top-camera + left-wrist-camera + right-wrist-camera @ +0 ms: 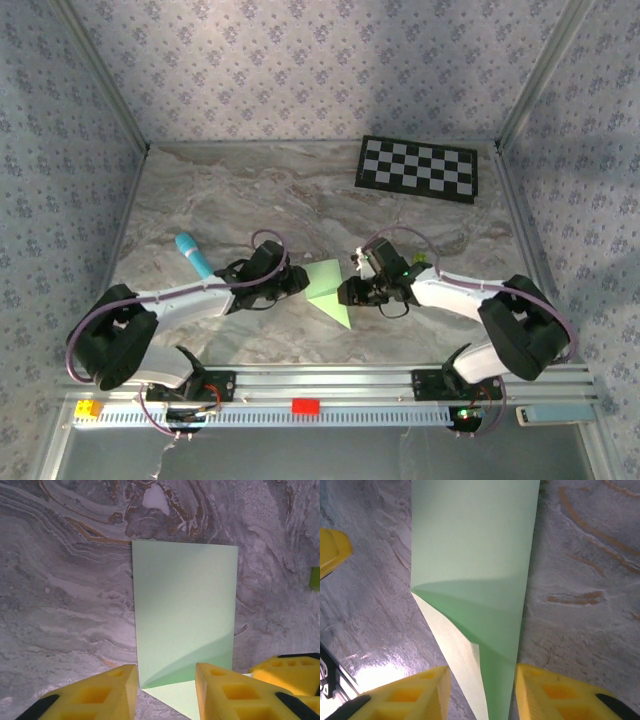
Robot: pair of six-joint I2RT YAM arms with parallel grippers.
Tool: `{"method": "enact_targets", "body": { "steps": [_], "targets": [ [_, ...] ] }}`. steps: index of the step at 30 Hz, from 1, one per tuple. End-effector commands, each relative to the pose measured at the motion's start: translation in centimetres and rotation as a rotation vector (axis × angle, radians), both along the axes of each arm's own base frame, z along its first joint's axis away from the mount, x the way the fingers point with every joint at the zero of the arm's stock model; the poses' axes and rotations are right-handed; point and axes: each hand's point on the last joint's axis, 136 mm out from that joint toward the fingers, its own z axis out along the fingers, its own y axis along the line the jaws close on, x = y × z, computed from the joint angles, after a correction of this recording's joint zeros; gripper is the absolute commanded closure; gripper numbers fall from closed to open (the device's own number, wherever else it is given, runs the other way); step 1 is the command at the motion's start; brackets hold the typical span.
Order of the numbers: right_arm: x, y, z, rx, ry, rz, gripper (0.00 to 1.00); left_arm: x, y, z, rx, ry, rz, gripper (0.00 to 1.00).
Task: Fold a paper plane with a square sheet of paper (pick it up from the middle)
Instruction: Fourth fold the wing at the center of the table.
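Two sets of fingers are set low on opposite sides of the sheet (328, 288), w/ the paper lying on the surface (230, 200) in the gap betw. them. The left fingers (95, 695) are parted to a moderate gap w/ nothing pinched. The sheet's near corner is framed betw. the yellow tips and the rest stretches ahead of them. The right fingers (555, 695) are parted approx. as wide. A folded flap runs up from betw. them, not clamped as far as can be told.

The sheet is already creased. A triangular outline is shown from overhead, and a raised flap w/ a shadowed underside is seen just ahead of each pair of tips. The task is judged to be at an early fold, w/ no dart shape yet. The facing arrangement is prob. chosen so one side can be pinned while the other is lifted & pressed.

The cyan stick (193, 254) lies well back from the left fingers, beside that arm. The checkerboard (418, 167) lies far beyond both. Neither is involved.

Risk: thin paper may be slid rather than creased if pressed unevenly.
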Motion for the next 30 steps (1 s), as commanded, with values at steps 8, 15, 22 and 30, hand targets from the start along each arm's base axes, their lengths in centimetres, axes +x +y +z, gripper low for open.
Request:
{"method": "enact_targets", "body": {
  "steps": [8, 15, 22, 30],
  "targets": [
    [0.7, 1.8, 1.0, 0.068, -0.022, 0.055, 0.85, -0.2, -0.4, -0.2, -0.094, 0.062, -0.059, 0.63],
    [0.7, 1.6, 1.8, 0.127, -0.034, 0.053, 0.95, 0.7, -0.5, 0.1, -0.161, 0.088, -0.055, 0.59],
    [0.7, 1.1, 2.7, 0.201, -0.044, 0.042, 0.95, 1.4, -0.5, 0.3, -0.210, 0.102, -0.042, 0.49],
    [0.9, 0.6, 3.1, 0.238, -0.048, 0.026, 0.95, 2.0, -1.5, 0.2, -0.252, 0.120, -0.050, 0.46]
  ]
}}
